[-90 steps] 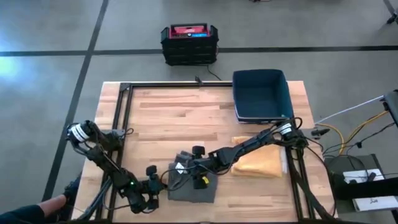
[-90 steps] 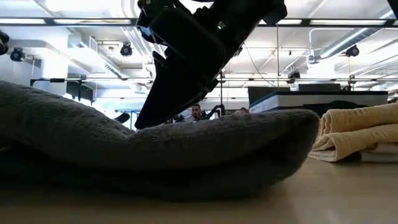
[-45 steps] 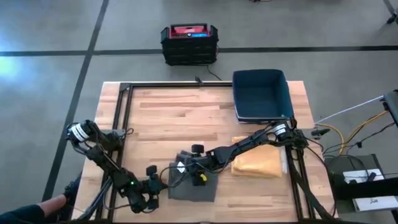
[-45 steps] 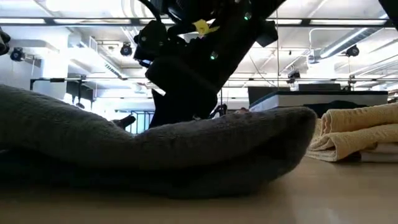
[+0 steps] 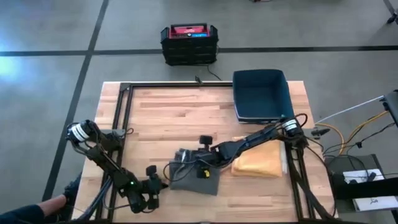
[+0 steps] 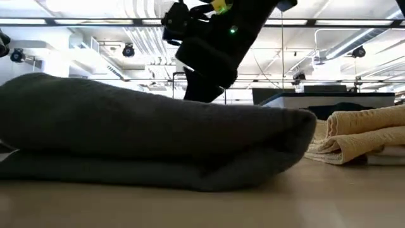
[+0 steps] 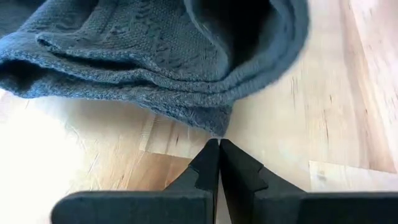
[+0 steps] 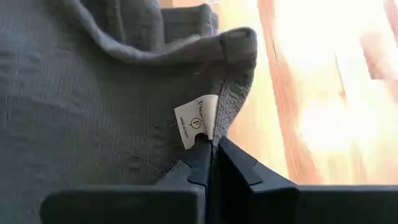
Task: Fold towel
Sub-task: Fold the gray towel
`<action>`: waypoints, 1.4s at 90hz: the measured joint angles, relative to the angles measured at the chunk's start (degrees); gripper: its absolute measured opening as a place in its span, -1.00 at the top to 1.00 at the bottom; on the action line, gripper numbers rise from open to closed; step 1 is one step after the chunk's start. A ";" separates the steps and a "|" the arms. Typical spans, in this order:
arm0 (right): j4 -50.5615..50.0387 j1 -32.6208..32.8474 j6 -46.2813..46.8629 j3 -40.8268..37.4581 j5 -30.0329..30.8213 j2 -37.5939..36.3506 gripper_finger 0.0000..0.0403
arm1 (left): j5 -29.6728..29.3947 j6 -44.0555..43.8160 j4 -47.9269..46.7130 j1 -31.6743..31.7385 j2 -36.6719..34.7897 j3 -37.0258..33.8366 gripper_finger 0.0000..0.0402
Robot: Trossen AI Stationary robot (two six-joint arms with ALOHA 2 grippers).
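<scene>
At the six o'clock edge of the wooden surface [image 5: 161,118], seen from above, the left gripper [image 5: 163,185] sits low, its arm running back toward ten o'clock. In its own wrist view its jaws are pressed together with nothing between them, their tips just short of the folded edge of the grey towel [image 7: 155,56], which lies rumpled in several layers on the wood.

Just beyond, near the middle of the front half of the surface, the grey towel [image 5: 196,177] lies as a folded bundle. The right gripper [image 5: 186,160] is over its eleven o'clock corner, the arm stretching away toward three o'clock. In the right wrist view the jaws are closed on the towel's corner, right at a small white label [image 8: 196,121] sewn into the hem.

From table height the grey towel [image 6: 145,139] fills the foreground as a thick fold, with the right arm's dark body above it.

At the towel's three o'clock side lies a folded yellow towel [image 5: 258,163], also showing in the low view [image 6: 354,136].

Farther back, toward one o'clock, a dark blue bin [image 5: 261,94] stands on the surface. On the floor past the twelve o'clock edge is a black crate with a red top [image 5: 189,42].
</scene>
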 joint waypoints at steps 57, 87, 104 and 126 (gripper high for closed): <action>13.85 -0.35 -13.71 2.77 -9.61 4.69 -0.06 | -0.22 0.99 0.45 0.04 0.00 -0.06 1.00; 19.60 -1.91 -14.19 2.71 -10.25 10.33 -0.04 | -0.28 1.09 0.62 0.04 0.00 -0.07 1.00; 20.33 -2.38 -13.92 2.86 -12.32 11.85 0.07 | -0.31 1.09 0.79 0.04 0.00 -0.07 1.00; 19.37 -2.14 -13.22 2.79 -12.41 10.81 0.82 | -0.33 1.11 0.92 0.04 0.00 -0.07 1.00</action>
